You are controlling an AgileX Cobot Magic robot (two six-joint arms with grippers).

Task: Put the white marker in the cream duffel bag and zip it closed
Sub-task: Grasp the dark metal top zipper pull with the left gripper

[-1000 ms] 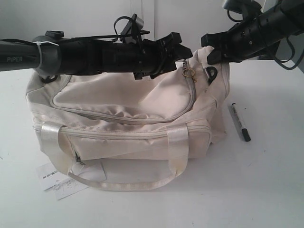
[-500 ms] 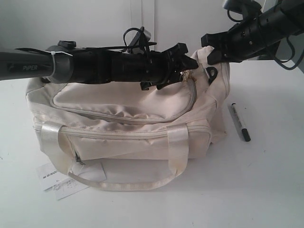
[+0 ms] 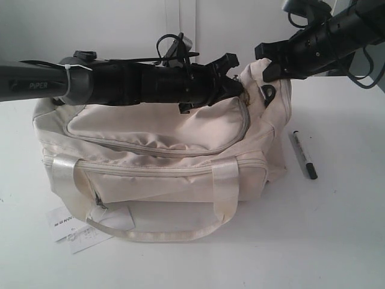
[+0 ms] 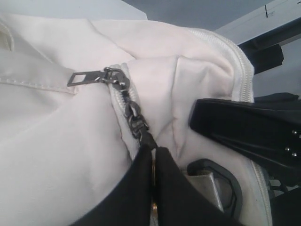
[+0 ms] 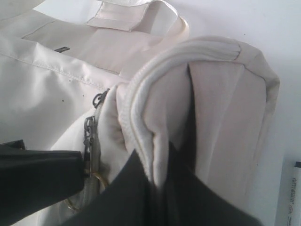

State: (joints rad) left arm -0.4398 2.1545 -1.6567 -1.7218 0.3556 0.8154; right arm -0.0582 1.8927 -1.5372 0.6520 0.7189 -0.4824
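The cream duffel bag [image 3: 156, 156] lies across the middle of the table with its top zipper [image 4: 134, 117] drawn to the right end. My left gripper [image 3: 233, 85] reaches over the bag and is shut on the zipper's gold charm, which shows as a glint between the fingers [image 4: 136, 188]. My right gripper [image 3: 264, 65] is shut on a fold of piped fabric [image 5: 146, 113] at the bag's right end. The white marker [image 3: 302, 155] lies on the table to the right of the bag, apart from both grippers, and its barrel [image 5: 291, 195] shows at the edge of the right wrist view.
A black D-ring [image 3: 268, 93] sits at the bag's right end, just under the right gripper. White paper tags [image 3: 72, 229] lie at the bag's front left corner. A shiny strap handle [image 3: 174, 232] rests on the table in front.
The left arm has moved right along the bag's top to the zipper end. The gold charm, which was hanging free, is now hidden between its fingers. The right arm and marker have not moved.
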